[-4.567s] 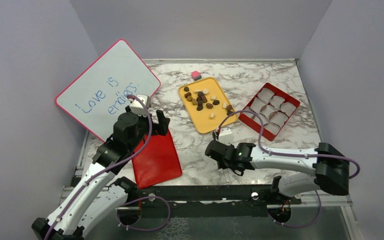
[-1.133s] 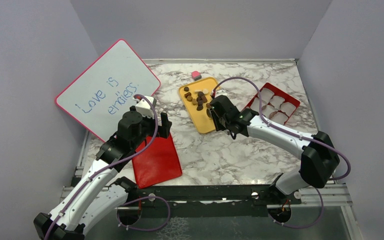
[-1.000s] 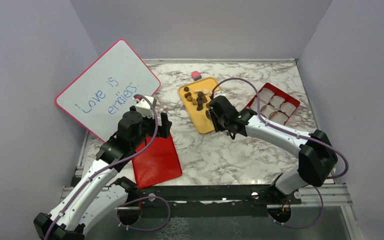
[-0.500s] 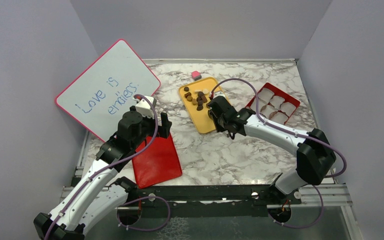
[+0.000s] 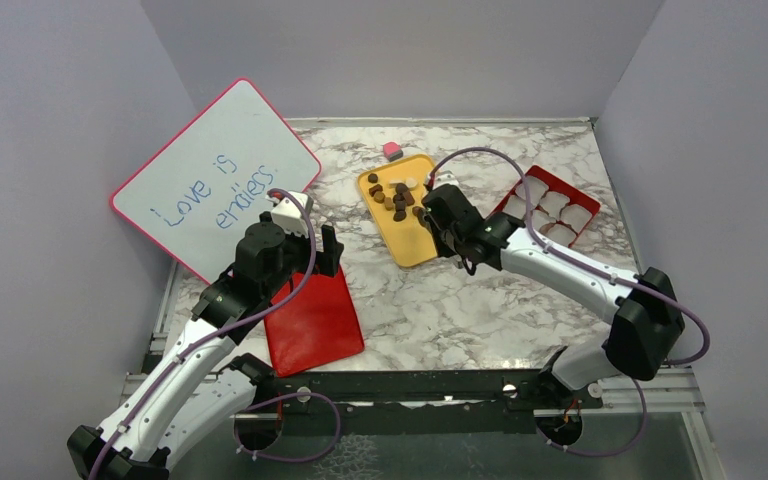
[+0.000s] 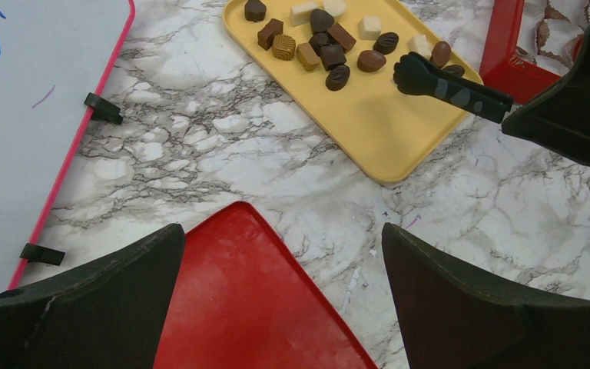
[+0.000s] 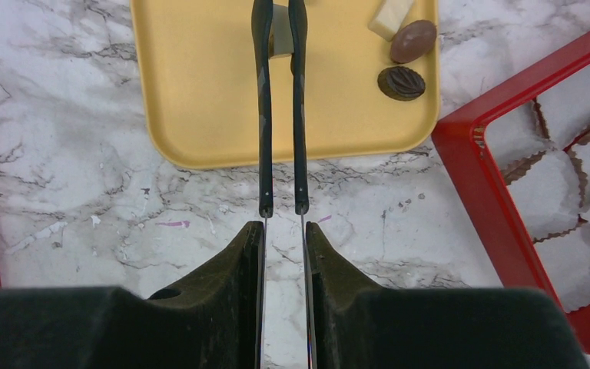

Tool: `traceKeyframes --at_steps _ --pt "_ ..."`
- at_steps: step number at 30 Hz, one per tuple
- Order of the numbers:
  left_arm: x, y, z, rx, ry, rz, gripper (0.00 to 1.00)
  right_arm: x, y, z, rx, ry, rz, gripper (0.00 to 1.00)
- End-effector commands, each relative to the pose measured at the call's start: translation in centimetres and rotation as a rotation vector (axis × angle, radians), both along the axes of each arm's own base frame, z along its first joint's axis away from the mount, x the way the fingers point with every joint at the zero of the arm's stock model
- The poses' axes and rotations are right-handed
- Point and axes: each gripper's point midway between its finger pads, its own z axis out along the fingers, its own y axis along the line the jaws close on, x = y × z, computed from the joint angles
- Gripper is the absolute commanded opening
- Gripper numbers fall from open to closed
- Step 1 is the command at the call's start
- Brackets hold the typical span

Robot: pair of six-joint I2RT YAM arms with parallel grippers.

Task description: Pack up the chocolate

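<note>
Marble table (image 5: pixel 440 300) in grey walls (image 5: pixel 410 50); chocolate (image 5: pixel 395 195) on yellow tray (image 5: pixel 415 245); right gripper (image 7: pixel 284 231) reaches in, pinching tongs (image 7: pixel 263 115), tips maybe on a cream piece (image 7: pixel 280 34); left gripper (image 6: pixel 282 234) spread over red lid (image 6: pixel 253 307).

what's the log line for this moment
left gripper: jaws open above red lid | right gripper: jaws shut on tongs | tongs: tips at chocolate on yellow tray | red box: cups empty

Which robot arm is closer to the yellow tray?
Right. The right gripper holds tongs over the tray; the left gripper hangs over the red lid, beside it.
</note>
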Motion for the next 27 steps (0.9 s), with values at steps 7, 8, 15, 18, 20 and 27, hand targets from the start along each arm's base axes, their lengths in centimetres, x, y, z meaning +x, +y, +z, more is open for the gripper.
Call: traceKeyframes --at_steps 7,8,15,18,20,27 --pt "-1.1 -0.8 0.6 -0.075 0.005 -0.038 0.99 1.6 -4.5 8.6 0.015 -0.162 -0.181 0.23" --pt "-1.3 -0.8 0.6 -0.073 0.002 -0.044 0.99 1.8 -5.2 9.1 0.016 -0.173 -0.202 0.23" --pt "-1.6 -0.4 0.1 -0.060 -0.012 -0.044 0.99 3.1 -11.0 11.2 0.006 -0.218 -0.366 0.23" --pt "-1.8 -0.3 0.0 -0.062 -0.016 -0.048 0.99 3.6 -14.1 11.0 -0.017 -0.206 -0.445 0.24" --pt "-1.9 -0.4 0.0 -0.066 -0.017 -0.053 0.99 3.8 -16.2 10.6 -0.030 -0.193 -0.501 0.24" --pt "-2.1 -0.5 0.0 -0.070 -0.022 -0.063 0.99 4.0 -22.5 7.5 -0.098 -0.094 -0.673 0.24"
